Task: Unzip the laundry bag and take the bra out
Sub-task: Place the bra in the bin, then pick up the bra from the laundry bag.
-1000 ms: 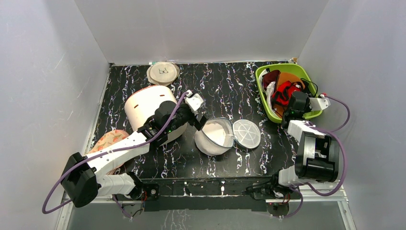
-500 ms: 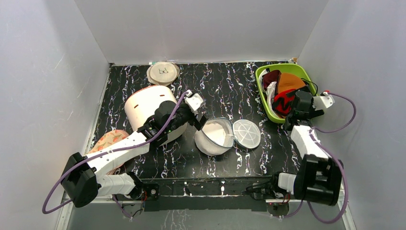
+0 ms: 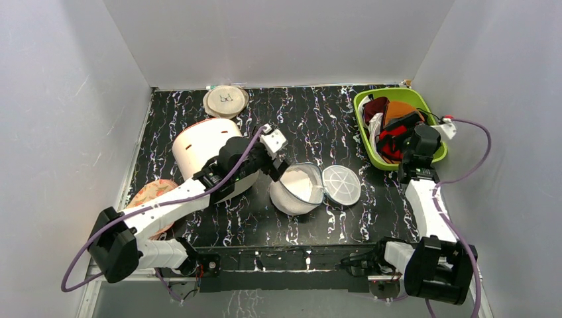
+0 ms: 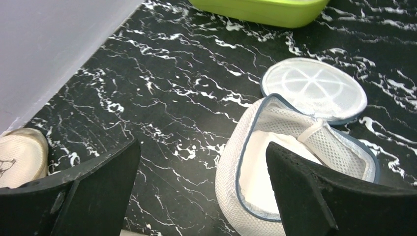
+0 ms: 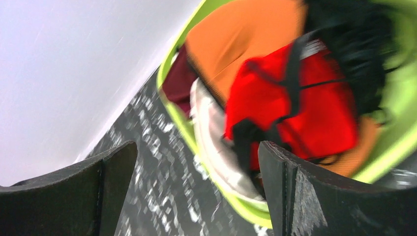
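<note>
The laundry bag lies unzipped mid-table, its round mesh lid flapped open to the right. In the left wrist view the laundry bag shows only white lining inside. My left gripper hovers open at the bag's left rim, and my left gripper has one finger over the bag's opening. The red bra with black straps lies in the green basket. My right gripper stands open just above it. The right wrist view shows the bra lying free beyond my right gripper.
A big cream cylinder stands under my left arm. A beige disc lies at the back and a patterned cloth at the left edge. The basket also holds orange cups, a maroon garment and something white.
My right gripper has opened and let go of the red bra, which now rests in the green basket. The right arm has straightened out. The left arm barely shifted.
</note>
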You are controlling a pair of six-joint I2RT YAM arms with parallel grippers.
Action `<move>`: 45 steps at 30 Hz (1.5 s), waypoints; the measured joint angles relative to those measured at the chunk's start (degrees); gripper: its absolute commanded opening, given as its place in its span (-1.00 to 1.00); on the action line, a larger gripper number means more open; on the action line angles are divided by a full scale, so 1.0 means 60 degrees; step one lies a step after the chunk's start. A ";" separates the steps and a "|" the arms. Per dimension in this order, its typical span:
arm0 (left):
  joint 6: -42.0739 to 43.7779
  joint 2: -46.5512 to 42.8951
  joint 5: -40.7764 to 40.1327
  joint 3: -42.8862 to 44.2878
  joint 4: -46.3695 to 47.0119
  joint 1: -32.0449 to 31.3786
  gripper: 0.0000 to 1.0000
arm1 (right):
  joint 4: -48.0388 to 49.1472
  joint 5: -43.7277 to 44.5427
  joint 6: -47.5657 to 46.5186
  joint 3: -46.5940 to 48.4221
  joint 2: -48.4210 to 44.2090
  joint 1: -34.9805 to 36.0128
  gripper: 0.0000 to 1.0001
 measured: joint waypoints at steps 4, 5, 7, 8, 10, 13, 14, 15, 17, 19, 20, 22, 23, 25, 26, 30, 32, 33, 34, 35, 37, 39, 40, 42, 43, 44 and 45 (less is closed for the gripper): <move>0.0248 0.0772 0.0437 0.0729 -0.0820 0.0000 0.96 | 0.0069 -0.2259 -0.0138 0.0251 0.0707 0.0525 0.88; 0.0280 0.0929 0.0495 0.0841 -0.0940 0.0000 0.96 | 0.0040 -0.2692 -0.0280 0.0310 0.0896 0.0838 0.89; 0.0324 0.1169 0.0619 0.0933 -0.1169 0.0000 0.95 | -0.0098 -0.3399 -0.0616 0.0444 0.1198 0.1683 0.87; 0.0346 0.1217 0.0645 0.0933 -0.1304 0.0000 0.94 | -0.0204 -0.3694 -0.0816 0.0488 0.1286 0.2153 0.86; 0.0401 0.1257 0.0663 0.0933 -0.1494 0.0000 0.92 | -0.0466 -0.4255 -0.1206 0.0535 0.1337 0.3078 0.80; 0.0503 0.1264 0.0634 0.0933 -0.1563 0.0000 0.86 | -0.0929 -0.4980 -0.1687 0.0608 0.1337 0.4073 0.64; 0.0546 0.1279 0.0608 0.0936 -0.1588 0.0000 0.84 | -0.1118 -0.5184 -0.1840 0.0619 0.1337 0.4295 0.57; 0.0590 0.1311 0.0579 0.0940 -0.1614 0.0000 0.80 | -0.1337 -0.5377 -0.2011 0.0623 0.1337 0.4455 0.51; 0.0685 0.1421 0.0492 0.0958 -0.1712 0.0000 0.72 | -0.1832 -0.5705 -0.2277 0.0627 0.1337 0.4645 0.47; 0.0754 0.1541 0.0397 0.0962 -0.1803 0.0000 0.64 | -0.2368 -0.5876 -0.2528 0.0627 0.1304 0.4707 0.40; 0.0783 0.1606 0.0361 0.0962 -0.1843 0.0000 0.58 | -0.2681 -0.5890 -0.2696 0.0627 0.1242 0.4717 0.34; 0.0823 0.1770 0.0328 0.1005 -0.1905 0.0000 0.46 | -0.3315 -0.5847 -0.3027 0.0627 0.1013 0.4732 0.08; 0.0827 0.1840 0.0328 0.1024 -0.1934 0.0000 0.39 | -0.3585 -0.5792 -0.3169 0.0627 0.0834 0.4732 0.03; 0.0852 0.2051 0.0331 0.1071 -0.1985 0.0000 0.23 | -0.3956 -0.5748 -0.3319 0.0634 0.0470 0.4754 -0.03; 0.0849 0.2160 0.0331 0.1096 -0.2033 0.0000 0.16 | -0.4087 -0.5752 -0.3362 0.0641 0.0284 0.4783 -0.07; 0.0885 0.2433 0.0350 0.1180 -0.2218 0.0000 -0.07 | -0.4160 -0.6175 -0.3304 0.0645 -0.0051 0.5104 -0.22; 0.0878 0.2455 0.0353 0.1188 -0.2237 0.0000 -0.23 | -0.4135 -0.6342 -0.3180 0.0645 -0.0033 0.5450 -0.29; 0.0860 0.2455 0.0357 0.1188 -0.2233 0.0000 -0.31 | -0.4076 -0.6415 -0.3067 0.0641 -0.0011 0.5679 -0.29; 0.0838 0.2455 0.0361 0.1191 -0.2226 0.0000 -0.38 | -0.3934 -0.6484 -0.2932 0.0608 0.0000 0.5927 -0.29; 0.0812 0.2455 0.0364 0.1191 -0.2229 0.0000 -0.48 | -0.3708 -0.6535 -0.2750 0.0525 0.0004 0.6171 -0.29; 0.0798 0.2481 0.0379 0.1195 -0.2229 0.0000 -0.62 | -0.3271 -0.6561 -0.2426 0.0277 0.0015 0.6706 -0.29; 0.0754 0.2579 0.0397 0.1246 -0.2233 0.0000 -0.74 | -0.2878 -0.6466 -0.2091 -0.0004 0.0055 0.7260 -0.30; 0.0739 0.2659 0.0419 0.1293 -0.2237 0.0000 -0.80 | -0.2692 -0.6368 -0.1938 -0.0168 0.0098 0.7577 -0.31; 0.0703 0.2849 0.0455 0.1373 -0.2229 0.0000 -0.90 | -0.2371 -0.6178 -0.1599 -0.0514 0.0204 0.8193 -0.39; 0.0696 0.2896 0.0477 0.1377 -0.2233 0.0000 -0.95 | -0.2222 -0.6073 -0.1435 -0.0685 0.0259 0.8473 -0.42; 0.0663 0.2940 0.0514 0.1377 -0.2248 0.0000 -1.00 | -0.2065 -0.5956 -0.1239 -0.0867 0.0299 0.8714 -0.43; 0.0637 0.2947 0.0546 0.1377 -0.2255 0.0000 -1.00 | -0.1923 -0.5774 -0.1089 -0.1053 0.0321 0.8921 -0.43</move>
